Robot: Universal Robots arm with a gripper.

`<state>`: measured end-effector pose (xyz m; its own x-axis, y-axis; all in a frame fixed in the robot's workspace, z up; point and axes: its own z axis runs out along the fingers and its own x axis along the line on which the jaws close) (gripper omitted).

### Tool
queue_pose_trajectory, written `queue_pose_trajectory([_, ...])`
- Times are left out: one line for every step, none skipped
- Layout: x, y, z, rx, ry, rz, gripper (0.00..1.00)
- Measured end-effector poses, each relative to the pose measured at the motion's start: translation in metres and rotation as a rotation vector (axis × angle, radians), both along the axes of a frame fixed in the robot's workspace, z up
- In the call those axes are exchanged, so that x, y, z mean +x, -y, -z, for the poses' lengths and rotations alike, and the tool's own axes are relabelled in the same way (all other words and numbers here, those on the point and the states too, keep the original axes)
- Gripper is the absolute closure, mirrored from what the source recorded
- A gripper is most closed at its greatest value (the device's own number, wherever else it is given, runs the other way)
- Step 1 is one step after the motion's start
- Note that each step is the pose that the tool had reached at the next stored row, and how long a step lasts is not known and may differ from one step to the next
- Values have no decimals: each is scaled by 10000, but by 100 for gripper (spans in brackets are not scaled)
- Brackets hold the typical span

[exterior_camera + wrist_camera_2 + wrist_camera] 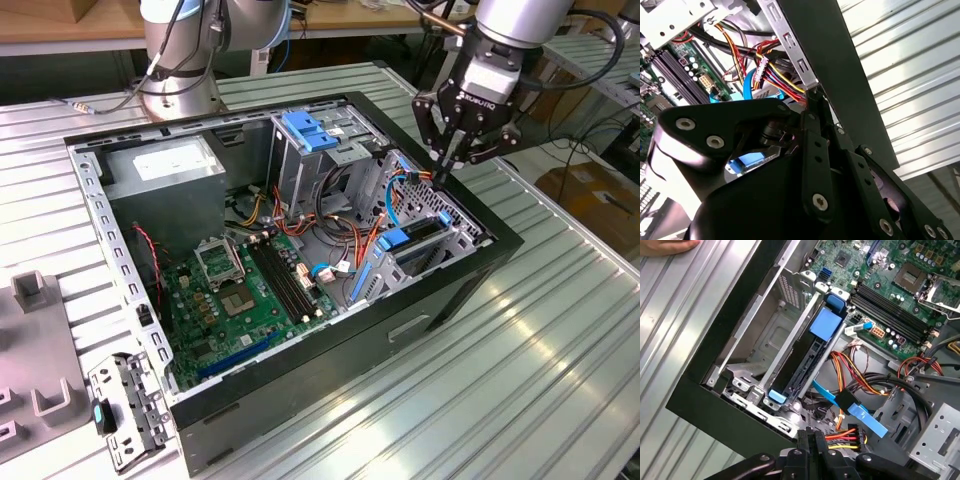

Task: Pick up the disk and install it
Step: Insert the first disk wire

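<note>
Ext. view, left to right: motherboard (245, 285) well to the claw's left, low in the open PC case (500, 250). Disk (408, 243) w/ blue rails sits in its bay below the claw, apart from it. Claw (447, 160) over case's right edge, fingers pinched around a cable. Cables (855, 390) just beside the fingertips.

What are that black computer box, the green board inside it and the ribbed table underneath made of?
The computer case looks like sheet metal painted matte black outside, with bare grey steel edges punched with slots. The green board appears to be lacquered circuit-board laminate, glossy, studded with black plastic slots and metal parts. The table seems to be bare aluminium: silvery, ridged, with bright streaks of reflected light.
</note>
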<state>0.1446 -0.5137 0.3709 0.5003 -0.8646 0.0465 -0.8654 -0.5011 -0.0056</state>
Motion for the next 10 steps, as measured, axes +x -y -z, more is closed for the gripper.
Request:
queue_pose_trajectory([-1,0,0,0,0,187,84])
queue_pose_trajectory([-1,0,0,0,0,349,84])
queue_pose_trajectory([0,0,0,1,0,607,84])
queue_pose_trajectory([0,0,0,0,0,890,84])
queue_pose_trajectory([0,0,0,0,0,1106,84])
queue_pose_trajectory([0,0,0,0,0,1273,84])
queue_pose_trajectory([0,0,0,0,0,1508,84])
queue_pose_trajectory([0,0,0,1,0,1672,84])
queue_pose_trajectory([0,0,0,0,0,1823,84])
queue_pose_trajectory([0,0,0,0,0,1979,84])
